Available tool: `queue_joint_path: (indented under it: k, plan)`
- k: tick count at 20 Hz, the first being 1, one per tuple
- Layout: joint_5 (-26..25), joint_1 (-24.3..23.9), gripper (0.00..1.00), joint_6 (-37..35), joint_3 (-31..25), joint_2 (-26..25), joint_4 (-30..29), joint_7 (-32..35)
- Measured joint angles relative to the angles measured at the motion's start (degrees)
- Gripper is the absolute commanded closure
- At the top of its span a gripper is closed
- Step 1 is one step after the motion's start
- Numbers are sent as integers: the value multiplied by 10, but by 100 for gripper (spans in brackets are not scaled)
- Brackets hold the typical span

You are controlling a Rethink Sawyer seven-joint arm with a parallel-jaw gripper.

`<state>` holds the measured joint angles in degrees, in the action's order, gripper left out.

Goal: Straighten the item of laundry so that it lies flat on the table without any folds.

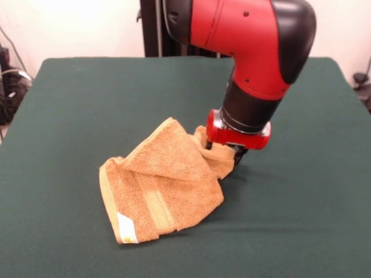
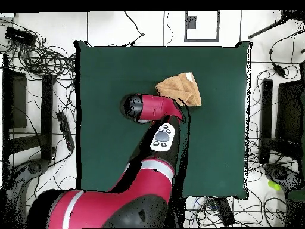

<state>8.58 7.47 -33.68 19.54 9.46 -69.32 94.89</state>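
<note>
The orange-tan towel lies crumpled and folded over itself on the dark green table, near its front middle. Its white label shows at the near corner, with the smoother woven band running up from it. My gripper is low at the towel's right end, open, with its fingers apart on either side of a fold. In the overhead view the towel lies near the table's far edge, right of centre. The arm covers the towel's near edge and hides the gripper.
The black pedestal stands behind the table's far edge. Cables and dark gear lie off the table's left side. In the overhead view, cables and equipment ring the table on the floor.
</note>
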Motion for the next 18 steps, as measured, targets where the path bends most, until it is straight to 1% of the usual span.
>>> queue_joint_path:
  k: [7, 18]
  plan:
    - [0, -4, 0, -7, -3, 1, 2, 0]
    - [-1, -58, 0, -11, -64, 25, -22, 0]
